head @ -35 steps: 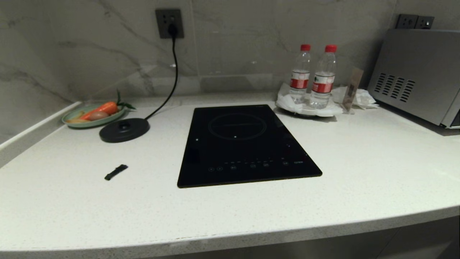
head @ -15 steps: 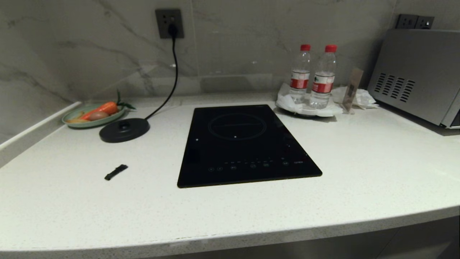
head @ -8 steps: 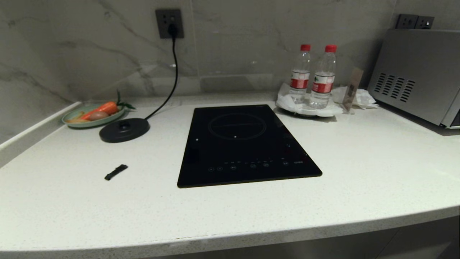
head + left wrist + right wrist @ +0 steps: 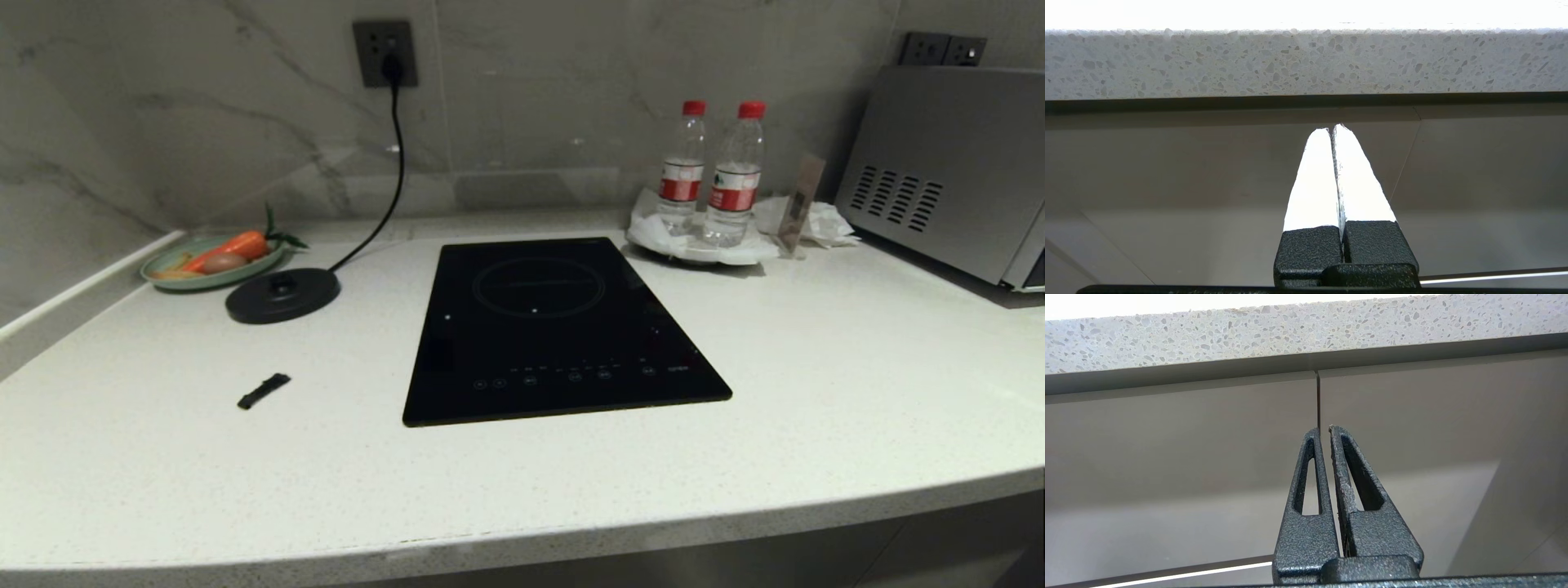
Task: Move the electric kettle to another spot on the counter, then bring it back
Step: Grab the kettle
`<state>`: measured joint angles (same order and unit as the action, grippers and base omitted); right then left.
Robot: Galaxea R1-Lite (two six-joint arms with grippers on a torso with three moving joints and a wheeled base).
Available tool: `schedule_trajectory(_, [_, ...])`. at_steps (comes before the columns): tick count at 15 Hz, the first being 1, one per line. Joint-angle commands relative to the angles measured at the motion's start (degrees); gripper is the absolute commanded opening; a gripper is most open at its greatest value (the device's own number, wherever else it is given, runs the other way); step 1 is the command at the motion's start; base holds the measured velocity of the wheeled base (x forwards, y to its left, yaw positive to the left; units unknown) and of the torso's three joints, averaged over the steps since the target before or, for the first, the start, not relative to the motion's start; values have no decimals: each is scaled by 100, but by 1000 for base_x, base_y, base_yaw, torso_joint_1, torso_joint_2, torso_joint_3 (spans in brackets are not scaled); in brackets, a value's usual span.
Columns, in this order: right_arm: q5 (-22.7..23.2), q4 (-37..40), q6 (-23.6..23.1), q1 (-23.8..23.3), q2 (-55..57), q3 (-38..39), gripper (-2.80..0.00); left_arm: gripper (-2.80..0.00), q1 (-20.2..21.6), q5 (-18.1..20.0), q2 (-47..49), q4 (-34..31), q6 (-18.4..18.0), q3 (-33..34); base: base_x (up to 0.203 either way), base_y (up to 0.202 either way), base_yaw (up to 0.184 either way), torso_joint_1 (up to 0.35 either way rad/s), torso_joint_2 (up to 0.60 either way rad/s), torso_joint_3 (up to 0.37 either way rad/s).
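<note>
Kettle not in any view; its round base disc (image 4: 282,295) sits bare on the bench (image 4: 816,367). Left end effector (image 4: 1333,130) and right end effector (image 4: 1324,430) both closed, empty, parked below the bench edge. Judgement: nothing visibly done; whole move remains.

Tabletop (image 4: 816,367): white stone, fine grey speckle. Hob (image 4: 555,327), frame centre: glossy black glass, faint pale ring and control marks. Base disc (image 4: 282,296) and cord (image 4: 390,171), upper left: black. Plate (image 4: 163,265), far left: pale green; carrot (image 4: 237,245) on it orange with green top. Two bottles (image 4: 718,175), upper right: clear, red caps, red-and-white labels. Appliance (image 4: 947,171), right edge: silver-grey, dark vent slots. Wall (image 4: 204,106): grey marble, darker veins. Small strip (image 4: 264,391), lower left: black.
</note>
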<state>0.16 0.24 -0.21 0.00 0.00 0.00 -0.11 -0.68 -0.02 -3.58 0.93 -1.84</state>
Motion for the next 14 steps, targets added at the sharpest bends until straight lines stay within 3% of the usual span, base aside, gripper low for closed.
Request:
schedule_trajectory(1, [2,0,-6,0,0,0,-280,-280,-2,-2,2,-2,4,0,0,0,0,0,0,0])
schedule_trajectory(14, [2,-6,-6,0,0,0,-280,-280,2,-2,2,-2,-4,0,0,0,0,0,0,0])
